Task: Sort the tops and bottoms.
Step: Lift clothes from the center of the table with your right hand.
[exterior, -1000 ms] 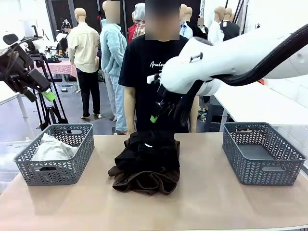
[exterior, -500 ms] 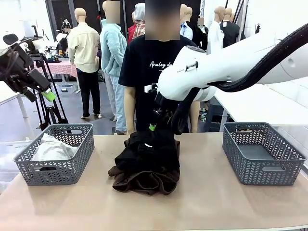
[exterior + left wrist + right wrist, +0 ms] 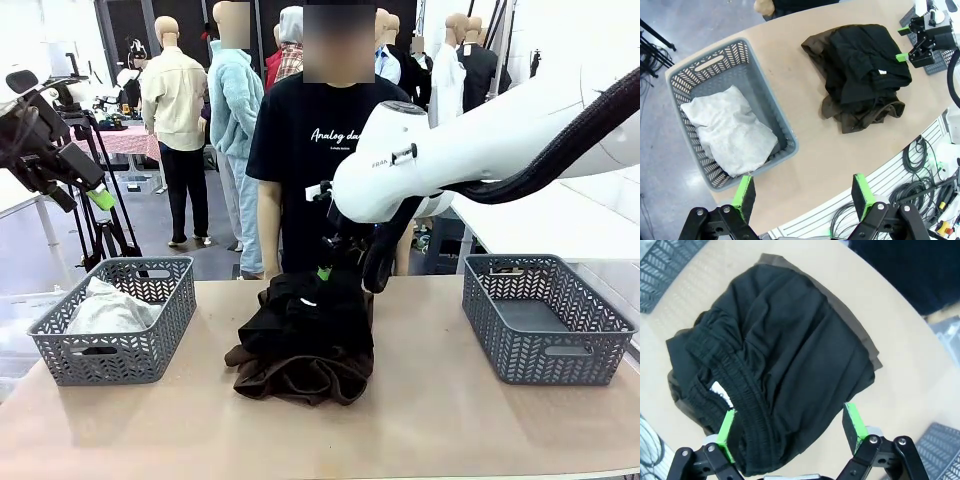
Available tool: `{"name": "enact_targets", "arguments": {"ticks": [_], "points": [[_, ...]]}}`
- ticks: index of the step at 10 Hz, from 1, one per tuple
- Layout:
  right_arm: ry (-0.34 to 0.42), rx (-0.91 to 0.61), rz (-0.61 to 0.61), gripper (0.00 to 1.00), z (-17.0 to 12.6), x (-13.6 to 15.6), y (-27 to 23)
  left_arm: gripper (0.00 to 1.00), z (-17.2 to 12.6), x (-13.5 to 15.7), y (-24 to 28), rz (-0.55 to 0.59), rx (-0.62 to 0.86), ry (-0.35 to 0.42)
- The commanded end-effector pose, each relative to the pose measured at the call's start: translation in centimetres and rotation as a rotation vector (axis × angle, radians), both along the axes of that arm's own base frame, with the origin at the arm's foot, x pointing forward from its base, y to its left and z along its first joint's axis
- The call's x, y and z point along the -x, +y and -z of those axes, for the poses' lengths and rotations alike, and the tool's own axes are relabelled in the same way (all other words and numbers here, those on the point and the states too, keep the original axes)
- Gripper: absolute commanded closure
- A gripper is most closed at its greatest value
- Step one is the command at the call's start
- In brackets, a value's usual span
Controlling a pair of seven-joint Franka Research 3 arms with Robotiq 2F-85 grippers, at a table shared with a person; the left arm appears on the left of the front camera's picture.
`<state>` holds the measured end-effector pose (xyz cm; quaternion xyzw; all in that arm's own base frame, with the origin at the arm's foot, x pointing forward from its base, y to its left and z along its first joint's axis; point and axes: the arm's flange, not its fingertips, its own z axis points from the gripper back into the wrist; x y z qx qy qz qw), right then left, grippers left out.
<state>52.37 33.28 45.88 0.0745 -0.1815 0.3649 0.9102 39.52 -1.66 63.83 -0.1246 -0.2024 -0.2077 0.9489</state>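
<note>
The bottoms (image 3: 305,335) lie piled mid-table, black pieces over a dark brown one. My right gripper (image 3: 328,268) hangs open just above the pile's far edge, its green pads (image 3: 852,421) straddling the black cloth (image 3: 780,355) without gripping it. From the left wrist, the same pile (image 3: 860,75) and the right gripper (image 3: 901,44) appear. The tops, a pale grey-white bundle (image 3: 105,308), rest in the left basket (image 3: 60,345), also seen from above (image 3: 730,130). My left gripper (image 3: 82,198) is held open high at the far left, well above the table (image 3: 802,195).
An empty grey lattice basket (image 3: 545,320) stands at the table's right. A person in a black T-shirt (image 3: 310,150) stands right behind the pile at the far edge. Bare tabletop (image 3: 430,410) lies between the pile and each basket.
My right arm has come down and slightly right, bringing its open gripper from above the pile to its far edge. The left arm and the clothes have stayed still.
</note>
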Motion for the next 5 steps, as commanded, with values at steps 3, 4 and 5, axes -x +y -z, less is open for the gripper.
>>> {"name": "enact_targets", "arguments": {"ticks": [3, 4, 5], "points": [[0.057, 0.076, 0.013, 0.0, 2.0, -2.3, 3.3, 0.0, -0.1, 0.0, 0.1, -0.005, 0.001, -0.003], [0.084, 0.096, 0.02, 0.0, 2.5, -3.1, 4.0, 0.0, -0.1, 0.0, 0.1, -0.005, 0.001, -0.003], [0.098, 0.106, 0.027, 0.0, 2.9, -3.9, 4.5, 0.0, -0.1, 0.0, 0.1, -0.005, 0.001, -0.003]]}}
